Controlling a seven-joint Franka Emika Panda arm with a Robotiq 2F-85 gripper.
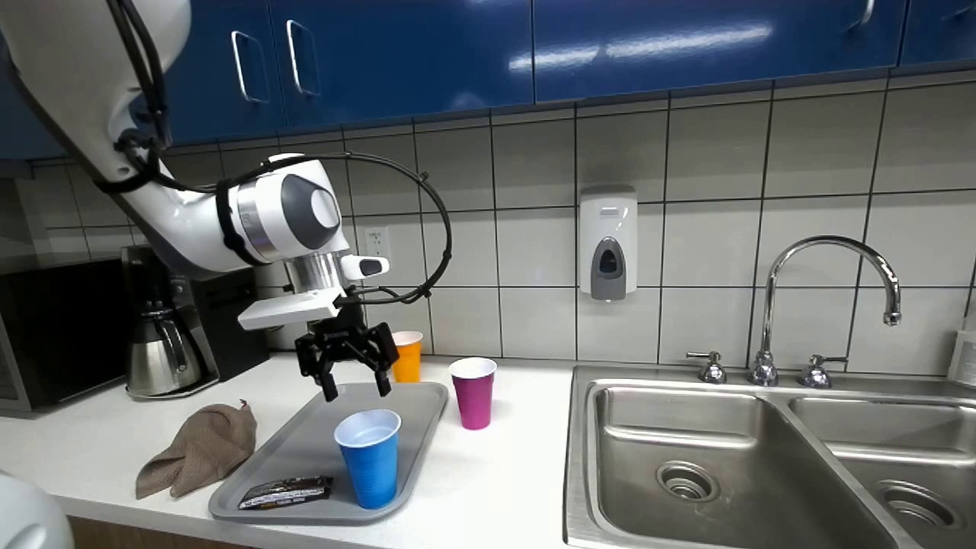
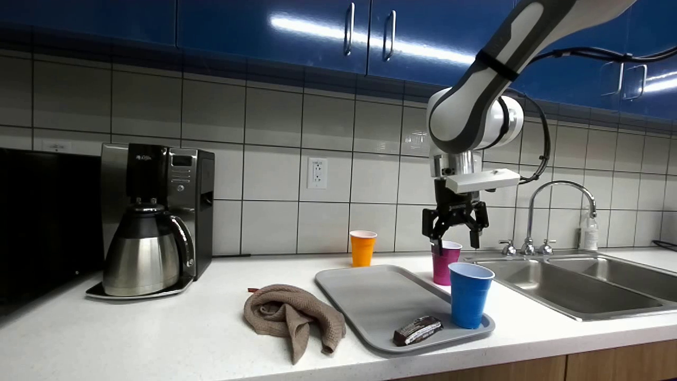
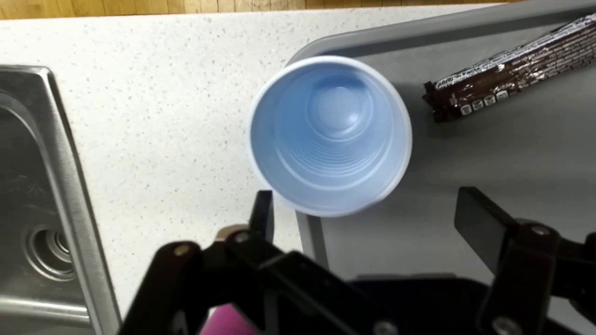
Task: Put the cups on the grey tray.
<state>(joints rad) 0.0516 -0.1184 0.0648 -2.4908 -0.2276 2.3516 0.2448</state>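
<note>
The grey tray (image 1: 415,408) lies on the counter and also shows in an exterior view (image 2: 381,296) and the wrist view (image 3: 489,158). A blue cup (image 1: 370,465) stands upright in a front corner of the tray; it also shows in the wrist view (image 3: 333,139). A magenta cup (image 1: 474,400) stands on the counter beside the tray's sink-side edge. In the wrist view only a bit of the magenta cup (image 3: 228,322) shows. An orange cup (image 2: 362,250) stands on the counter behind the tray. My gripper (image 1: 356,387) is open and empty above the tray, higher than the blue cup and apart from it.
A wrapped bar (image 2: 418,330) lies on the tray near the blue cup. A brown cloth (image 2: 293,317) lies beside the tray. A coffee maker (image 2: 153,238) stands near the wall. A sink (image 1: 686,457) with a tall faucet (image 1: 770,305) is on the opposite side.
</note>
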